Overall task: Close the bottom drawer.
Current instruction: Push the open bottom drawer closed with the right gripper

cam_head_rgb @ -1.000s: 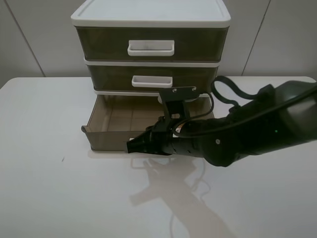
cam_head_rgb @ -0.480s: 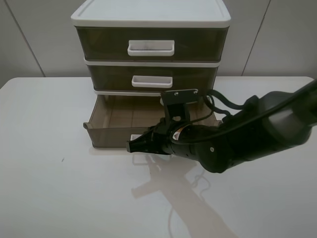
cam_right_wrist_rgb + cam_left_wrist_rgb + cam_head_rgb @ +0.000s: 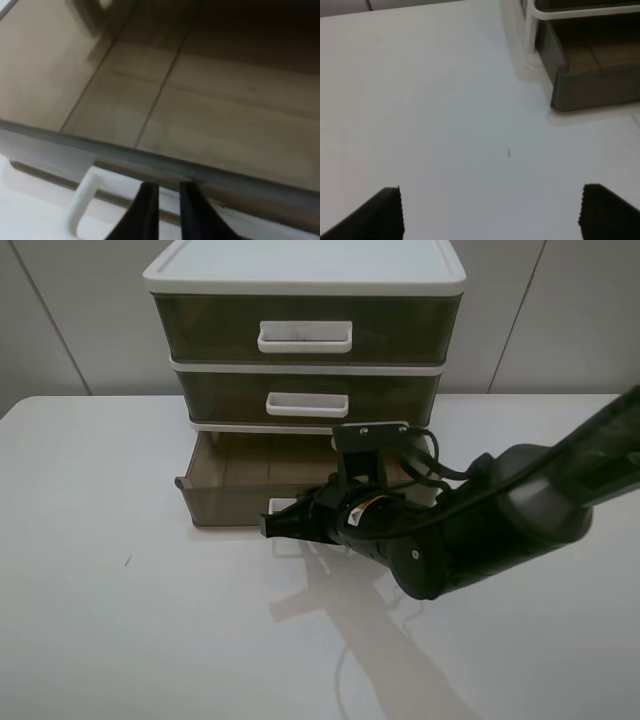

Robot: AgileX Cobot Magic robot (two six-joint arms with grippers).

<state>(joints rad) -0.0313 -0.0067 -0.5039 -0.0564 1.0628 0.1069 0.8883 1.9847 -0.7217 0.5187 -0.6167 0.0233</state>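
The bottom drawer (image 3: 225, 502) of the white-framed unit (image 3: 305, 278) stands partly pulled out, smoky brown and empty inside. Its white loop handle (image 3: 283, 506) is on the front. My right gripper (image 3: 270, 527) is shut, its tips pressed against the drawer front at the handle. In the right wrist view the two fingers (image 3: 146, 210) sit close together just below the drawer's front rim (image 3: 125, 156), with the handle (image 3: 84, 194) behind them, showing on both sides. My left gripper (image 3: 492, 215) is open and empty over bare table, apart from the drawer's corner (image 3: 590, 87).
The top drawer (image 3: 305, 332) and the middle drawer (image 3: 305, 400) are both shut. The white table (image 3: 120, 620) reaches to the left and front. A grey wall stands behind the unit. My right arm (image 3: 480, 525) lies across the right half.
The bottom drawer has slid back toward the unit, and my right gripper has moved with it, pressed to its front. The left gripper shows no earlier frame.
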